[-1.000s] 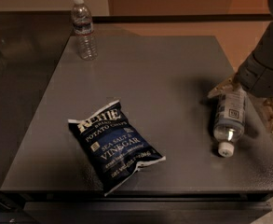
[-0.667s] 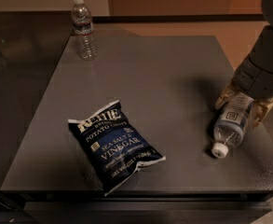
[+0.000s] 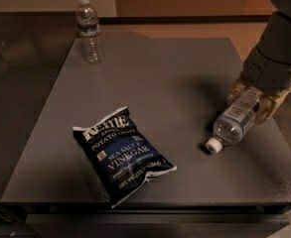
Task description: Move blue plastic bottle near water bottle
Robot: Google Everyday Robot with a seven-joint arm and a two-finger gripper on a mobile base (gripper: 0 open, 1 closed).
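The blue plastic bottle (image 3: pixel 230 124) lies tilted at the right side of the table, its white cap pointing to the lower left and resting near the surface. My gripper (image 3: pixel 250 101) comes down from the upper right, and its tan fingers (image 3: pixel 234 90) straddle the bottle's base end and are shut on it. The water bottle (image 3: pixel 89 31), slim and ribbed with a white cap, stands upright at the table's far left corner, well away from the gripper.
A dark blue bag of sea salt and vinegar potato chips (image 3: pixel 122 152) lies at the front middle of the grey table (image 3: pixel 160 73). The table's right edge runs just beside the gripper. A darker surface adjoins the table on the left.
The gripper has swung the blue plastic bottle, so its cap end now points further to the left. The water bottle and chip bag have not moved.
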